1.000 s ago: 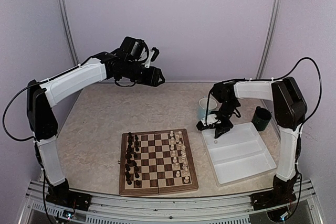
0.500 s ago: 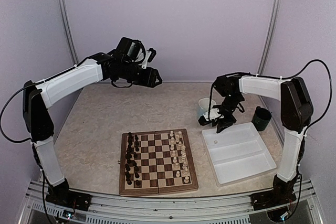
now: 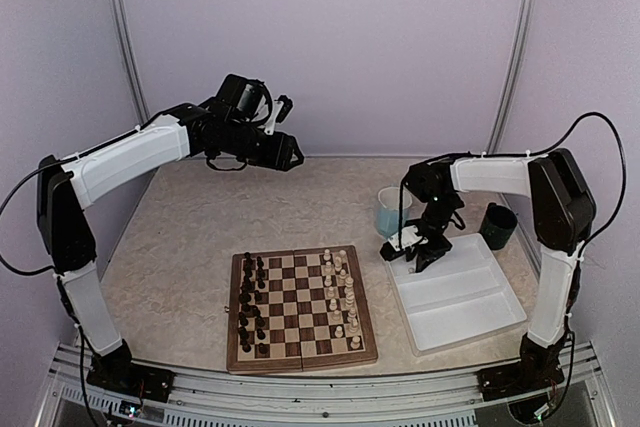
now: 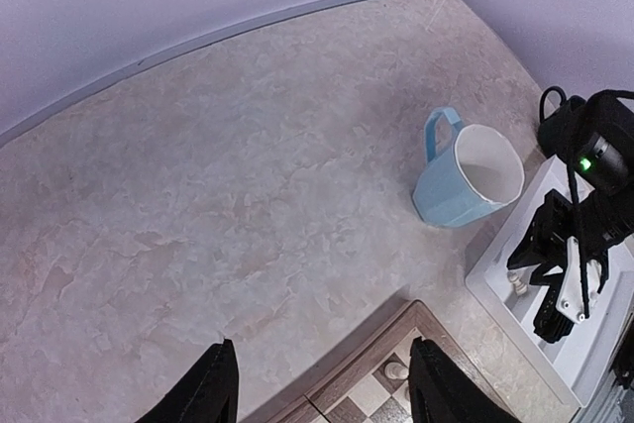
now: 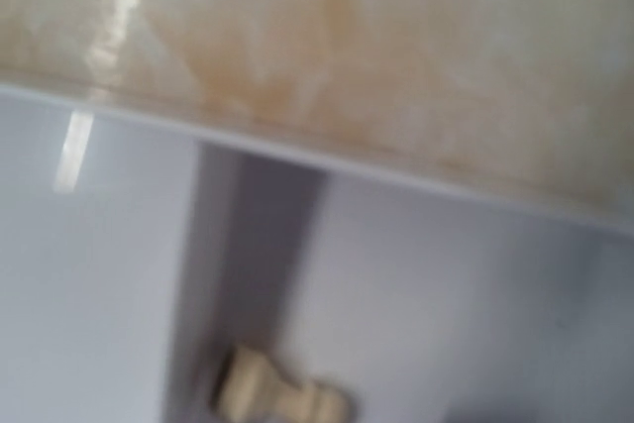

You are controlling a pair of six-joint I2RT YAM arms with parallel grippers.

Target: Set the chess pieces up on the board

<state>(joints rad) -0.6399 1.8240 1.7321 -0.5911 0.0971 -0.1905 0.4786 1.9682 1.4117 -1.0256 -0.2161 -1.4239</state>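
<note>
Tabletop (image 3: 190, 237) of pale marbled stone, seen from above, with my two arms bolted at its near edge.

My left arm (image 3: 120, 162) rises from its base at the near left, bends sharply at the elbow and reaches high over the far left of the table, well apart from everything on it. My left pincer (image 4: 321, 344) is open. Its two black fingers (image 4: 213, 388) are spread wide with nothing between them and bare table below.

My right arm (image 3: 500, 175) stands up along the right edge, folds over at the top and stretches left, with the wrist turned down. My right pincer (image 3: 407, 246) hangs low over the far left corner of the tray. Its jaws are partly open, but I cannot tell whether they touch anything. Its own camera view is blurred and shows no fingers.

The board (image 3: 302, 352), a wooden chessboard with a brown border, lies at the front centre between my arms. A white tray (image 3: 470, 322) with three compartments lies just beside it on the right. A pale blue mug (image 3: 392, 209) stands near the tray's far left corner, and a dark green cup (image 3: 497, 225) near its far right corner.

Cream chess pieces (image 3: 340, 292) stand along the right side of the board and dark pieces (image 3: 250, 302) along the left side. One more cream piece (image 5: 282, 400) sits on the tray floor, close to the tray's wall and near my right pincer.
</note>
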